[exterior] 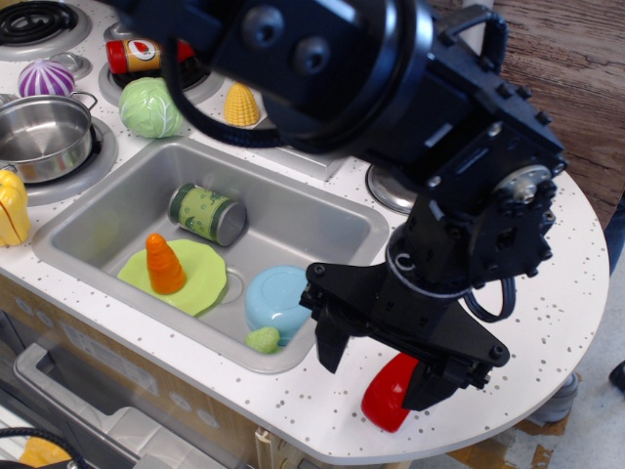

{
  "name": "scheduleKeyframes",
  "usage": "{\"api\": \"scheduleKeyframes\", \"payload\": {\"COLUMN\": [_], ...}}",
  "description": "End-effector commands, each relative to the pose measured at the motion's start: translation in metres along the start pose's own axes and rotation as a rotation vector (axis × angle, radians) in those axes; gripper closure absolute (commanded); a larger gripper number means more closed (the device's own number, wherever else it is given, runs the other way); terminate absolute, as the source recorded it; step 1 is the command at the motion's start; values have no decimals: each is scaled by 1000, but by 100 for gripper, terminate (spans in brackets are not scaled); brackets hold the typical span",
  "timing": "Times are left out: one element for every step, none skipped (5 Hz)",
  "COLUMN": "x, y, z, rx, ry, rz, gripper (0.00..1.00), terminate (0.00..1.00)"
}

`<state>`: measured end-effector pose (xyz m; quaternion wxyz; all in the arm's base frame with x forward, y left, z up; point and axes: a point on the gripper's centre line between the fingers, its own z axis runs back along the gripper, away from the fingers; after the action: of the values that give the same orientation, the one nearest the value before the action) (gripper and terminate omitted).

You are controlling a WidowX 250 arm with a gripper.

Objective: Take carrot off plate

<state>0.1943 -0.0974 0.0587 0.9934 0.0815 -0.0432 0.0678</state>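
Down in the sink basin (117, 210) — carrot (164, 265) stands upright on the lime-green plate (200, 278), tip up.
Pincer (376, 376) hangs over the counter (322, 410) edge, well apart from the carrot — fingers spread, a red object (388, 393) between them. Blue bowl (276, 298) and green can (207, 213) share the basin.

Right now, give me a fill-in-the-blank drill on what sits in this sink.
1. The carrot stands on the lime-green ____.
2. The plate lies inside the grey ____.
3. The green can lies on its ____ behind the plate.
4. The gripper hangs over the counter, not over the ____.

Missing words: plate; sink; side; sink
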Motion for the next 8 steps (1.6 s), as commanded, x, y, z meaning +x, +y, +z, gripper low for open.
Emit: {"api": "scheduleKeyframes", "payload": {"x": [0,24,44,61,79,91,96,96], "y": [0,28,68,113,157,188,210,220], "z": [0,32,43,33,12,-23,-62,-90], "rx": [0,10,24,72,129,115,57,16], "ry": [0,70,41,7,-54,-105,-136,-149], "rz": [0,-66,-136,-236,-310,-340,-351,-345], "gripper": [0,0,0,0,0,0,0,0], "terminate": [0,0,0,0,0,0,0,0]}}
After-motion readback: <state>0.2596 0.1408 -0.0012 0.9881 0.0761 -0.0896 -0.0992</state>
